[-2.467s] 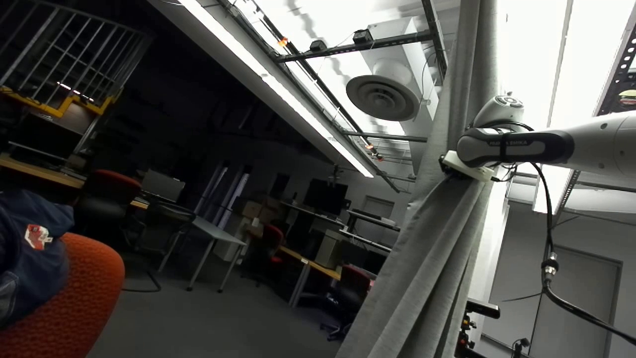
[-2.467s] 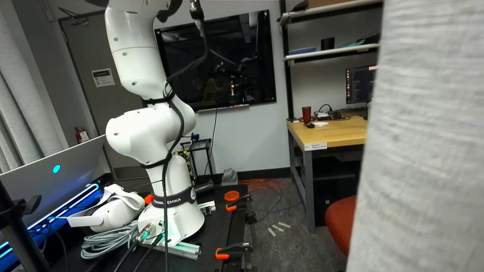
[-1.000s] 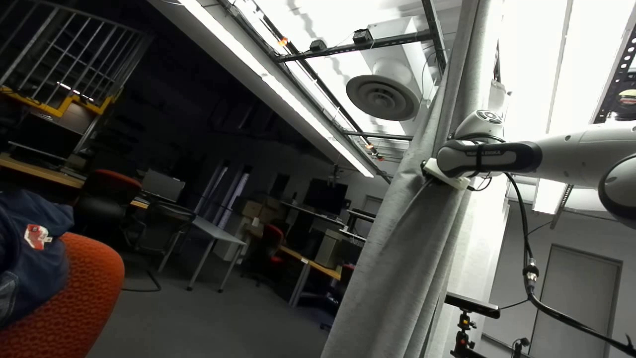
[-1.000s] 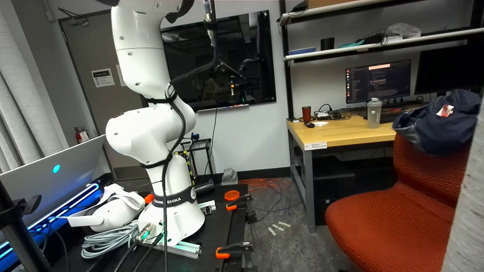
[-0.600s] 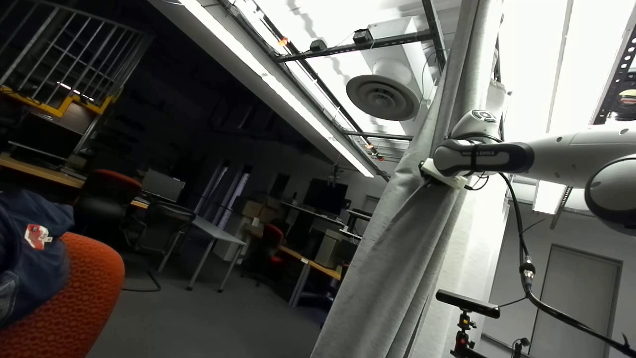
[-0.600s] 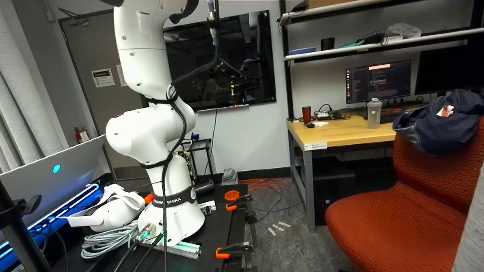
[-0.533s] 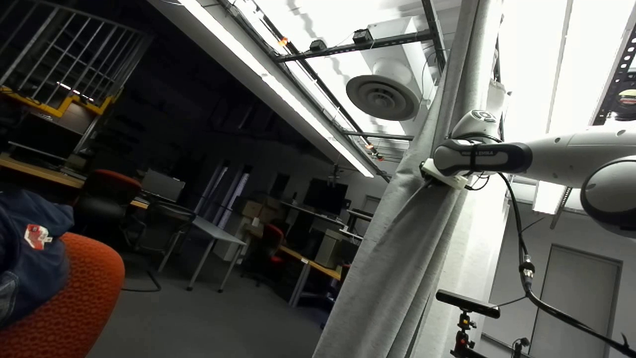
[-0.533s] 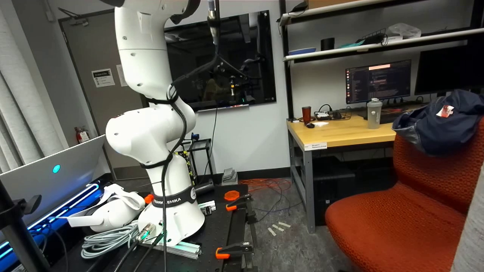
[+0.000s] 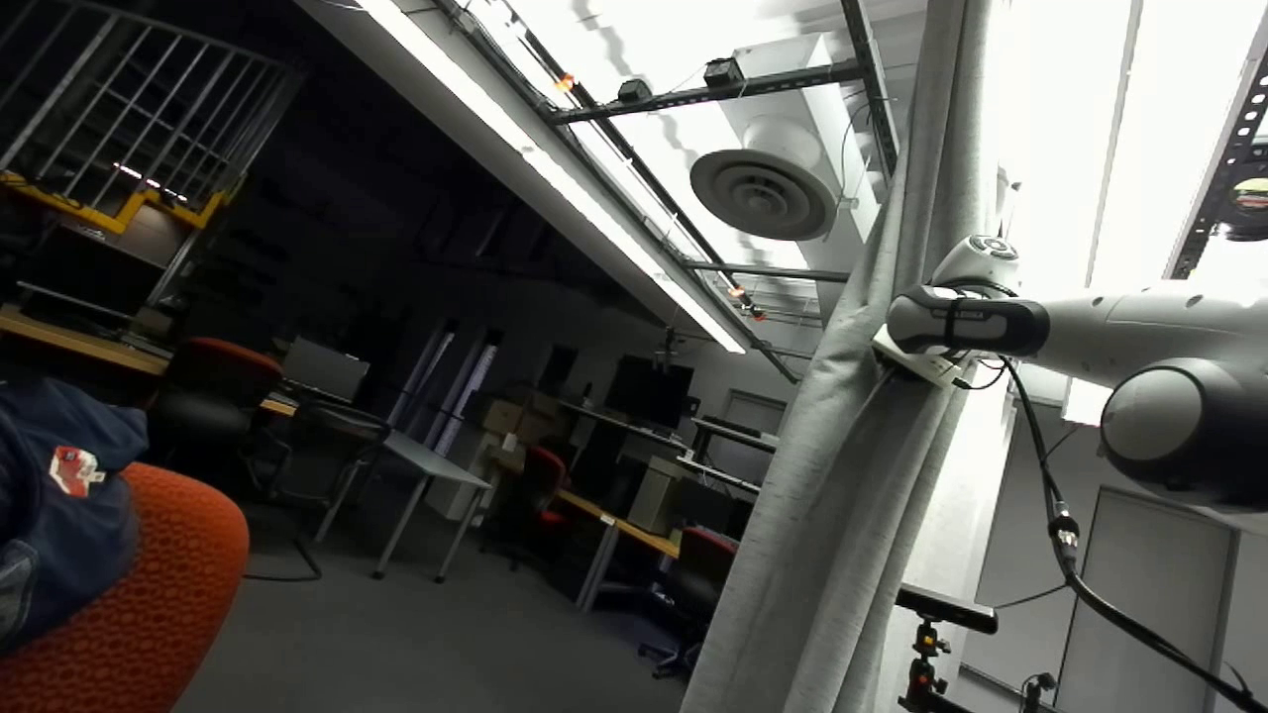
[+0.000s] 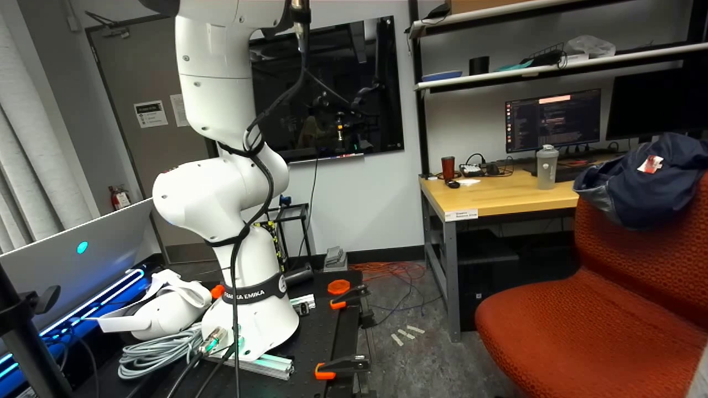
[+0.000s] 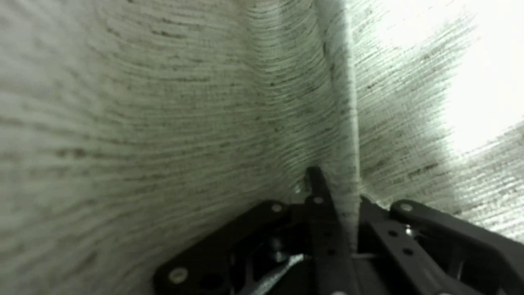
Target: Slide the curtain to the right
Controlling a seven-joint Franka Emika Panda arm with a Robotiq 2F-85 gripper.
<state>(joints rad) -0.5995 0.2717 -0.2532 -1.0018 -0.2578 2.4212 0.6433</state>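
- In the wrist view, the black metal two-finger gripper (image 11: 340, 194) is grasping one narrow fold of the very large pale grey-white woven fabric curtain (image 11: 196, 119), and the cloth is passing between its two black fingers (image 11: 323, 209)
- This fold is running from the top of the wrist view down into the gripper, so the curtain is lying in front of the gripper and on both sides of it, dimmer at the left of the view and very bright at the right
- The finger nearer the left of this view is pressing against the cloth, while the tip of the opposite finger is partly hiding behind the fold
- In an exterior view, the curtain is hanging in long pleats from the upper edge to the lower edge, and the white and dark grey robot arm (image 9: 1149, 332) is extending to it from the right edge
- There, a flat white plastic bracket (image 9: 916, 358) at the end of the arm is sitting close against the curtain, and the pleats below are gathering toward this place
- In an exterior view, a pale grey cloth edge (image 10: 701, 381) is showing at the lower right corner, in front of the red-orange woven chair (image 10: 558, 326); I am not able to tell surely if it is the same curtain
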